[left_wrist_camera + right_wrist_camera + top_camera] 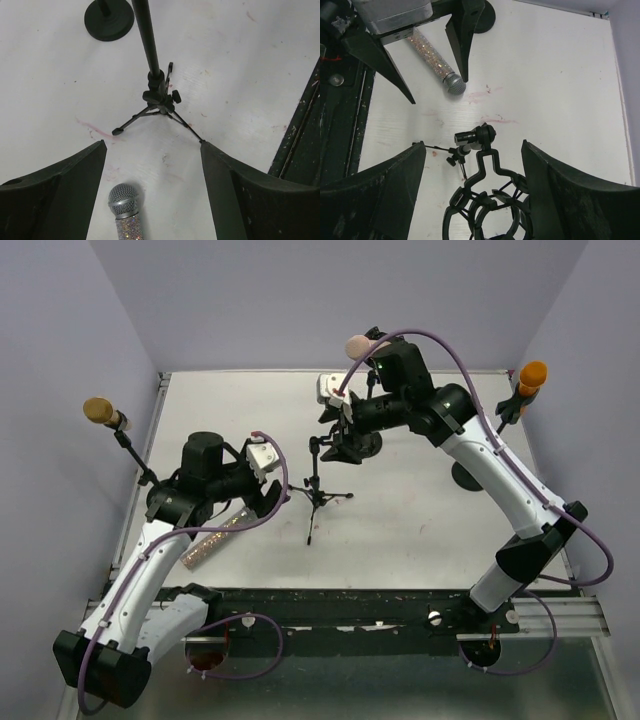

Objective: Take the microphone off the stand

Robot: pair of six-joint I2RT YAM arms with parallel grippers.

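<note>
Microphone: I see the silver glitter-bodied microphone [125, 212] lying flat on the white desk [420, 510] on my left side. Its grey mesh head points toward the middle of the desk, and it is off the stand.
Left jaws: my left gripper [152, 145] hangs over the microphone with its jaws spread wide, gripping nothing. In the left wrist view the mesh head lies on the desk between the two black fingers, and neither one touches it.
Stand: the black tripod microphone stand [318, 488] is upright at mid-desk, just beyond the microphone's head, with its thin legs on the desk.
Mount: the black ring-shaped shock mount [487, 205] sits at the top of the stand's pole.
Right jaws: my right gripper [473, 145] is open, with one finger on each side of the mount. I cannot tell whether either finger touches it.
Far side: a black round base [109, 20] stands behind the tripod. Three other stands carry foam-capped microphones: a tan one [100, 410] at the left edge, a pink one [357, 345] at the back and an orange one [532, 375] at the right edge.
</note>
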